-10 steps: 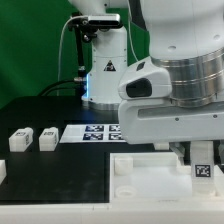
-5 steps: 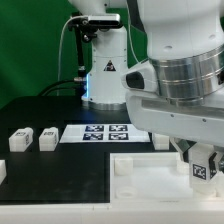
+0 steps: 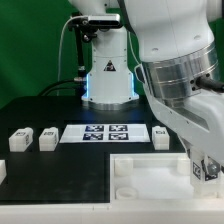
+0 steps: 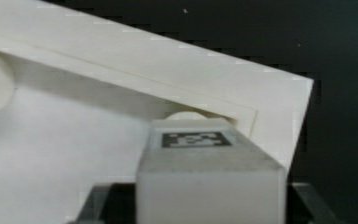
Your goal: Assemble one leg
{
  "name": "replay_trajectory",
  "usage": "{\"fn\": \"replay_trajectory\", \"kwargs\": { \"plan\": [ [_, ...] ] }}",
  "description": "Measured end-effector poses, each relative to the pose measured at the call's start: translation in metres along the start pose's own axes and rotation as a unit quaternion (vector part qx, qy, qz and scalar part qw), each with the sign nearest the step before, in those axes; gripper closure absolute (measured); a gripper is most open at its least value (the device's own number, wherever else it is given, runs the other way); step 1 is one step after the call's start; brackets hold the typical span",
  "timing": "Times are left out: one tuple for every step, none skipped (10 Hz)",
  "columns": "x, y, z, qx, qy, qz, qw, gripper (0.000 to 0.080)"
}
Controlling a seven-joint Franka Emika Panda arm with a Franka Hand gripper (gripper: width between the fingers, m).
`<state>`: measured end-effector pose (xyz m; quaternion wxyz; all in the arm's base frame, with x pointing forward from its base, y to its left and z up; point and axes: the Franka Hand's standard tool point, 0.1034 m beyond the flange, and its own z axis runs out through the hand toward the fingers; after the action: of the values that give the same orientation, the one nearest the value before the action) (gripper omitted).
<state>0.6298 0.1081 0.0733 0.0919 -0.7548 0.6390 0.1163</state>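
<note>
My gripper (image 3: 206, 166) is shut on a small white leg (image 3: 208, 170) with a square tag. It holds the leg upright over the right front corner of the large white tray (image 3: 145, 172). In the wrist view the leg (image 4: 202, 175) fills the space between my dark fingers (image 4: 108, 205). Its tagged end sits right at a corner hole (image 4: 190, 114) of the tray (image 4: 87, 130). Two loose legs (image 3: 20, 138) (image 3: 47, 138) lie at the exterior view's left. A third leg (image 3: 162, 137) lies beside the marker board.
The marker board (image 3: 105, 132) lies flat on the black table behind the tray. A white part (image 3: 2, 170) shows at the left edge of the exterior view. The robot base (image 3: 105, 75) stands at the back, and a green wall is behind it.
My wrist has turned in place. The held leg has turned with it over the tray corner. The leg beside the marker board has come into view.
</note>
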Motion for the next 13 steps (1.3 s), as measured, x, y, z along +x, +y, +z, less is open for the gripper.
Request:
{"fn": "replay_trajectory", "kwargs": {
  "plan": [
    [0.0000, 0.0001, 0.0002, 0.000, 0.000, -0.021, 1.000, 0.0506],
    [0.0000, 0.0009, 0.0010, -0.001, 0.000, -0.061, 0.998, 0.0398],
    [-0.0001, 0.0027, 0.0026, -0.004, -0.001, -0.110, 0.994, 0.0263],
    [-0.0012, 0.0031, 0.0025, -0.005, 0.001, -0.186, 0.983, 0.0263],
    [-0.0035, 0.0030, 0.0006, -0.004, 0.002, -0.231, 0.973, 0.0170],
    [-0.0024, 0.0032, 0.0014, -0.004, 0.001, -0.291, 0.957, 0.0155],
    [-0.0019, 0.0034, 0.0021, -0.005, 0.001, -0.339, 0.941, 0.0155],
    [-0.0025, 0.0032, 0.0017, -0.005, 0.001, -0.381, 0.924, 0.0151],
    [-0.0049, 0.0021, 0.0001, -0.012, 0.011, -0.470, 0.883, 0.0151],
    [-0.0075, 0.0006, 0.0000, -0.014, 0.017, -0.527, 0.849, 0.0151],
    [-0.0086, -0.0009, 0.0008, -0.008, 0.019, -0.526, 0.850, 0.0151],
    [-0.0084, -0.0006, 0.0011, -0.007, 0.018, -0.498, 0.867, 0.0266],
    [-0.0081, -0.0005, 0.0014, -0.008, 0.018, -0.501, 0.865, 0.0402]
  ]
}}
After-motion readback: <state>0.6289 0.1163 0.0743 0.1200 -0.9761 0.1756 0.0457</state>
